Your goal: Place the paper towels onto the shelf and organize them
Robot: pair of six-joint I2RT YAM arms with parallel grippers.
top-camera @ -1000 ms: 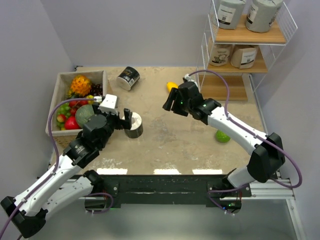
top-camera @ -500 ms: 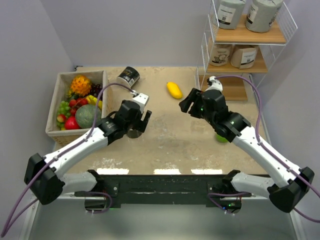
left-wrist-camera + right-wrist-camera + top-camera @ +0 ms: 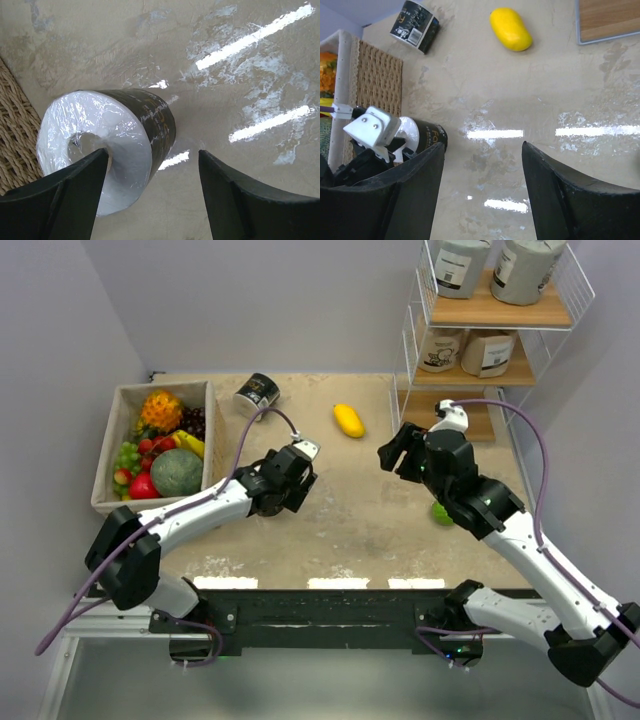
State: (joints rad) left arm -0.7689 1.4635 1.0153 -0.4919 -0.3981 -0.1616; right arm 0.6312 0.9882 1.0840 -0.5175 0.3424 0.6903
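Observation:
A black paper towel roll [image 3: 107,145] stands upright on the table, white end toward the left wrist camera. My left gripper [image 3: 152,197] is open just above it, with the roll by the left finger [image 3: 55,200]; in the top view the left gripper [image 3: 280,490] hides the roll. That roll also shows in the right wrist view [image 3: 427,137]. A second black roll [image 3: 257,395] lies at the back of the table. My right gripper [image 3: 395,452] is open and empty over the middle of the table. The shelf [image 3: 455,415] holds two grey rolls [image 3: 525,268] on top and two tan rolls [image 3: 487,352] on the middle board.
A low wicker box of fruit [image 3: 122,505] stands at the left, close to the near black roll. A yellow fruit [image 3: 348,420] lies mid-table and a green fruit [image 3: 444,512] sits under my right arm. The shelf's bottom board [image 3: 610,20] is bare.
My left gripper has reached right and farther out, down over the near black roll. My right gripper has drawn back to the right, away from the roll, toward the shelf.

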